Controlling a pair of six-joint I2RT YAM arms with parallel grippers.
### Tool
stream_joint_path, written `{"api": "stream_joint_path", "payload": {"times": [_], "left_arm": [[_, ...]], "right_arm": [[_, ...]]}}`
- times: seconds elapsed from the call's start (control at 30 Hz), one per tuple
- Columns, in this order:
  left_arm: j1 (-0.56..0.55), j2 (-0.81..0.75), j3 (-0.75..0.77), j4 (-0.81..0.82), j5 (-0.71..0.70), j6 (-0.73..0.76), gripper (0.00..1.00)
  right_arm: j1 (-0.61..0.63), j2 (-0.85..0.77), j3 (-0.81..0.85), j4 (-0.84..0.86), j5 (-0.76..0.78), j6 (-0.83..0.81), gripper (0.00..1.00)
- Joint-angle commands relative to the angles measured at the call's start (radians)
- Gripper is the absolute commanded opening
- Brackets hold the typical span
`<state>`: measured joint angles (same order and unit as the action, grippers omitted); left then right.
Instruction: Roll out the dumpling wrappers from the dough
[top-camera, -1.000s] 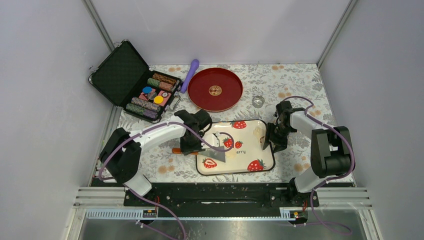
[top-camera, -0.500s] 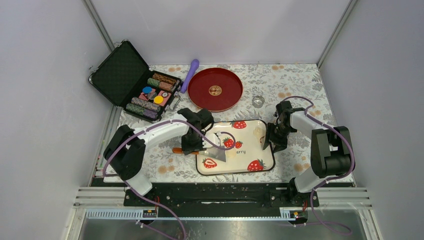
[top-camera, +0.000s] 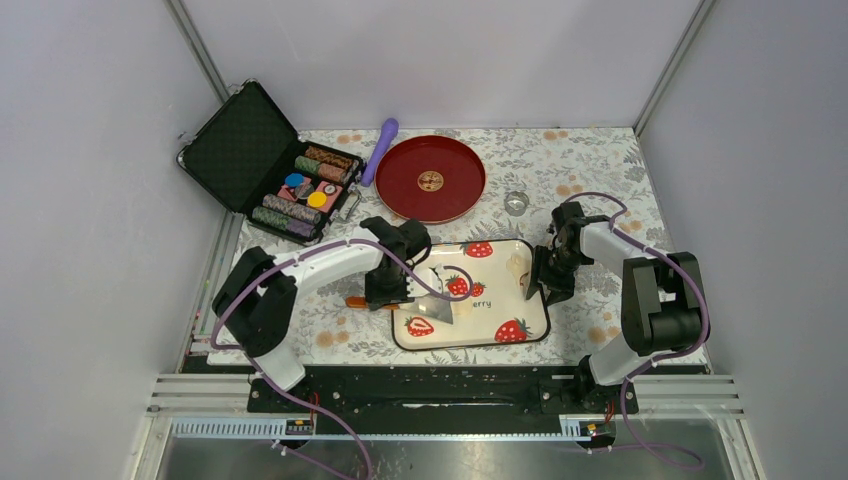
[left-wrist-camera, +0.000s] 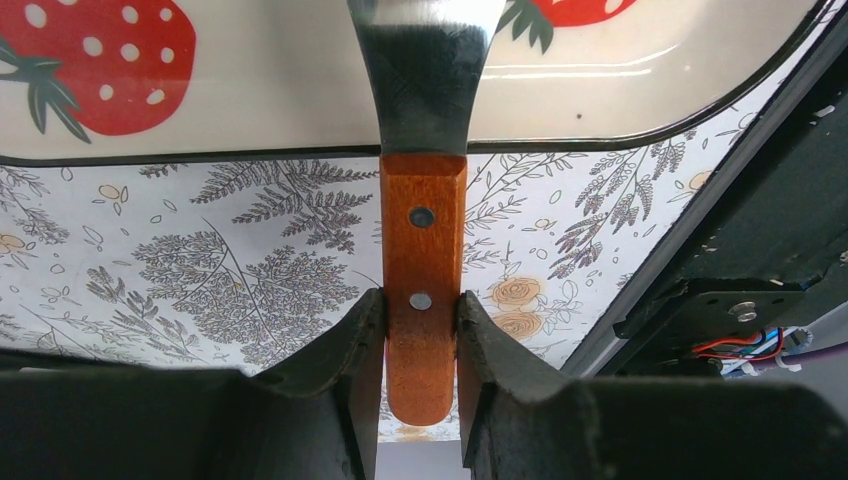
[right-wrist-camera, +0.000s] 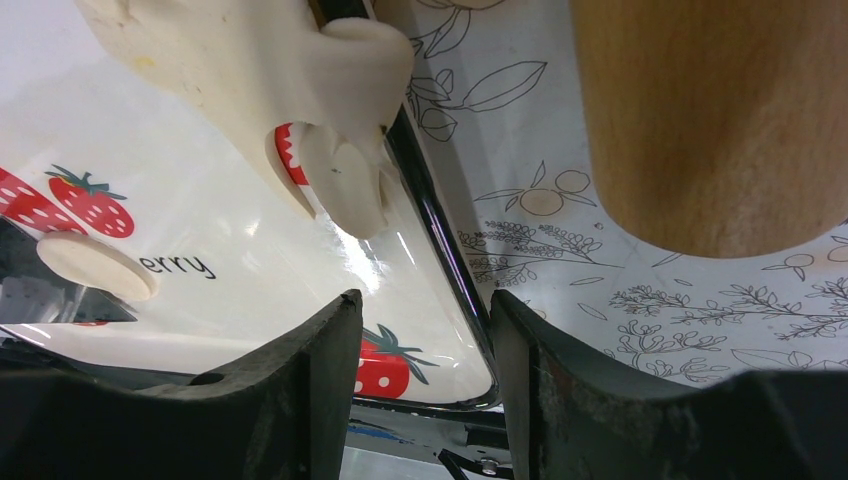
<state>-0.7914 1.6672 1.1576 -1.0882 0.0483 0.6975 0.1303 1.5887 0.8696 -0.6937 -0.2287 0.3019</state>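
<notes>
Table cover: white cloth printed with grey ferns and orange flowers (top-camera: 590, 160) spreads under everything.
Tray: cream rectangular tray with dark rim and red strawberry prints (top-camera: 478, 312) sits near centre.
Scraper: steel-bladed scraper with riveted brown wooden handle (left-wrist-camera: 423, 300); blade over the tray's near-left part, handle reaching past the left rim.
Roller: pale wooden cylinder (right-wrist-camera: 710, 110), one end showing just outside the tray's right rim.
Plate: round dark-red plate with gold centre emblem (top-camera: 430, 178) lies beyond the tray.
Dish: small clear glass dish (top-camera: 515, 203) rests right of the plate.
Rod: purple rounded rod (top-camera: 380, 150) lies at the plate's left edge.
Case: open black hard case (top-camera: 240, 145), far left, holds multicoloured chips (top-camera: 305, 185).
</notes>
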Motion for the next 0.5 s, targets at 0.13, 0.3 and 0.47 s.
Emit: {"api": "stream_joint_path", "payload": {"times": [0.13, 0.3, 0.47], "left_arm": [[0.012, -0.082, -0.010, 0.007, -0.032, 0.008, 0.00], [0.021, -0.079, 0.006, -0.003, -0.038, 0.014, 0.00], [0.021, -0.042, 0.055, -0.037, -0.038, 0.024, 0.00]], "right_arm": [[0.010, 0.003, 0.007, 0.006, -0.046, -0.006, 0.57], [0.009, 0.004, 0.007, 0.006, -0.047, -0.006, 0.57], [0.010, 0.002, 0.008, 0.005, -0.051, -0.007, 0.57]]}}
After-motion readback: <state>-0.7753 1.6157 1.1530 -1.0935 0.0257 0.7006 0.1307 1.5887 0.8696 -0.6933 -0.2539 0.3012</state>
